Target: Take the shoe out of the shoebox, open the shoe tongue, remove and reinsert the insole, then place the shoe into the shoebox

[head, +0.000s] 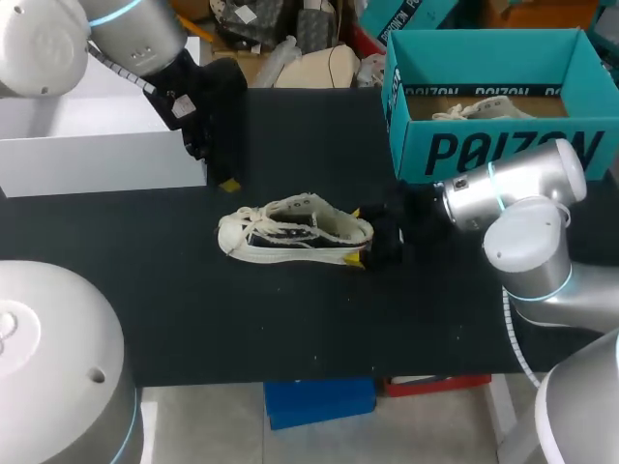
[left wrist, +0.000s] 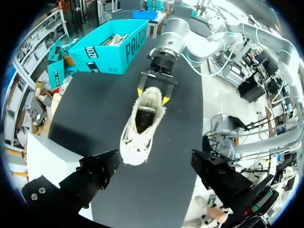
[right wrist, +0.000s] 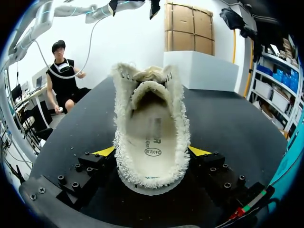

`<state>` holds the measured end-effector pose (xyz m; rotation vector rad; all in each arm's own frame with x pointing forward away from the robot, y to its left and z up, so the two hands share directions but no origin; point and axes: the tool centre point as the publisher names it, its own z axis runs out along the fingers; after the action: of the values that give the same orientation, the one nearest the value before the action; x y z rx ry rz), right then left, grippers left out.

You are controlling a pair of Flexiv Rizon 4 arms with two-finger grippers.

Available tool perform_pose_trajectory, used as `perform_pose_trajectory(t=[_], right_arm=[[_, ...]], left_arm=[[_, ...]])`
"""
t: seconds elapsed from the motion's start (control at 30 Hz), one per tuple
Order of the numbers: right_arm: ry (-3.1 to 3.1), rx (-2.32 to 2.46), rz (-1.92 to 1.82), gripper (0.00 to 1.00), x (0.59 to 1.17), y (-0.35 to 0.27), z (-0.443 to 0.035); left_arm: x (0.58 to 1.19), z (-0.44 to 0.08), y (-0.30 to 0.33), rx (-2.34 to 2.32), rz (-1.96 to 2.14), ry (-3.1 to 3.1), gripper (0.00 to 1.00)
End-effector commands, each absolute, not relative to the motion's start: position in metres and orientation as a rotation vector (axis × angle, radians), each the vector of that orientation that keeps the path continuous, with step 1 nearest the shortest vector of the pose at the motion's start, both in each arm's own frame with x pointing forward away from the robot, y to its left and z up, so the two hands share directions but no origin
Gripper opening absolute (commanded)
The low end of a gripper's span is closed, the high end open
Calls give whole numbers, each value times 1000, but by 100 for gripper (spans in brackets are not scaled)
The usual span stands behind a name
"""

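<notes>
A cream low-top shoe (head: 290, 232) stands on its sole in the middle of the black table (head: 193, 309), toe toward my left. My right gripper (head: 358, 235) is shut on its heel, one yellow tip on each side. In the right wrist view the shoe (right wrist: 152, 109) opens toward the camera, with the insole (right wrist: 151, 137) lying inside and the gripper (right wrist: 152, 152) clamping the heel. My left gripper (head: 221, 162) hangs open above the table behind the shoe's toe. In the left wrist view its gripper (left wrist: 156, 175) holds nothing, and the shoe (left wrist: 140, 128) lies ahead of it.
The teal shoebox (head: 484, 150) stands at the back right with a second shoe (head: 484, 109) inside. A white box lid (head: 97, 145) sits at the back left, close to my left arm. Black table surface stretches in front of the shoe.
</notes>
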<state>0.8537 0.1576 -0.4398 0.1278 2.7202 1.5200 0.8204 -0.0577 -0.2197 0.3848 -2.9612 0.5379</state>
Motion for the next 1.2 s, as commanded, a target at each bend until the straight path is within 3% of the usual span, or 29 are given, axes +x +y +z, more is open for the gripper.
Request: perform_pose_trajectory(t=[0.03,0.17,0.27,0.83,1.2], right_arm=[[2721,129,1519,0,855,160,-445],[2721,129,1519,0,855,160,-445],[2721,129,1519,0,855,160,-445],[2721,129,1519,0,855,160,-445],[2721,129,1519,0,855,160,-445]], left_arm=[[835,-227,-82,890,191,-2950,100],[857,-244,-97,1785,-145,-2683,100],[861,-247,-97,2069,-121,-2384,100],[861,-248,-97,2087,-115,-2297,100],[855,-267,-136,2589,-136,-1961,100]])
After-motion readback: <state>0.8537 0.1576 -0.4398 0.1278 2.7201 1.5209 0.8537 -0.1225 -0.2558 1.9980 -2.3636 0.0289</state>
